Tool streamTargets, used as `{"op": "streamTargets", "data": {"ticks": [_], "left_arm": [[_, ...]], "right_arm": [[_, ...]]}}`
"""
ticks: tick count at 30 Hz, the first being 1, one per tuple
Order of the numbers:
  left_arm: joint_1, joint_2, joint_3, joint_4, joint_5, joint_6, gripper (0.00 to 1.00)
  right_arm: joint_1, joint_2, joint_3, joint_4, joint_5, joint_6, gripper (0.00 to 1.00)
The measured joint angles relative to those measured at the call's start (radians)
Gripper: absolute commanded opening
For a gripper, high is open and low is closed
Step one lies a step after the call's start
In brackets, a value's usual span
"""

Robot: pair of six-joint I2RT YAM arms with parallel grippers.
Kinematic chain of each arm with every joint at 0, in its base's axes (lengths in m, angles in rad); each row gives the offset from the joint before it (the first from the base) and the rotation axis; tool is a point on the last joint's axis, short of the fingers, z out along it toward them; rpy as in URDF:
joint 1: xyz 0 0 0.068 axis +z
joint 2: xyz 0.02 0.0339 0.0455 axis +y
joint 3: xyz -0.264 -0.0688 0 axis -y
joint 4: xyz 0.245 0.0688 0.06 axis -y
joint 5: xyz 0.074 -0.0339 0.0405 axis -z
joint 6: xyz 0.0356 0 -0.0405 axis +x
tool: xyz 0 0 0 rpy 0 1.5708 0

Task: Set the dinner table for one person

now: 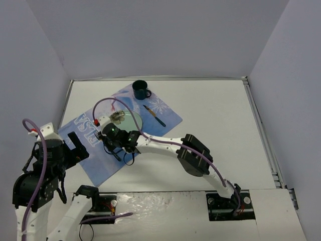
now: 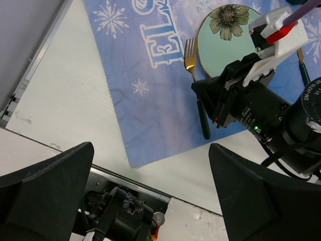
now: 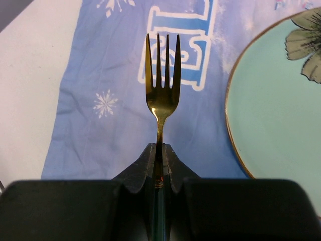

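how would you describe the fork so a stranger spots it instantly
On the white tabletop lies a blue snowflake-printed placemat bearing a round mint-green, gold-rimmed plate. The dark-handled fork is between that plate and the placemat's white lettering, pinched in the right gripper. Its four gold tines mark it out; the other slim dark-handled utensil lies beyond the plate.

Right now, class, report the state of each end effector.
Left end effector: open, holding nothing.
Right end effector: closed on the gold fork at its handle.
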Motion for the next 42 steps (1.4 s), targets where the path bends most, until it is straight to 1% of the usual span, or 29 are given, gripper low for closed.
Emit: {"op": "streamTargets", "data": {"ticks": [11, 26, 42], "left_arm": [[-0.034, -0.048, 0.044, -0.07, -0.038, -0.029, 0.97], [-0.055, -0.056, 0.046, -0.102, -0.043, -0.029, 0.97], [-0.055, -0.095, 0.046, -0.114, -0.042, -0.029, 0.97]], "right_arm": [[0.006, 0.101, 0.044, 0.099, -0.036, 0.066, 0.0], [0.006, 0.144, 0.09, 0.142, -0.064, 0.124, 0.0], [0.006, 0.223, 0.1, 0.172, -0.09, 0.124, 0.01]]}}
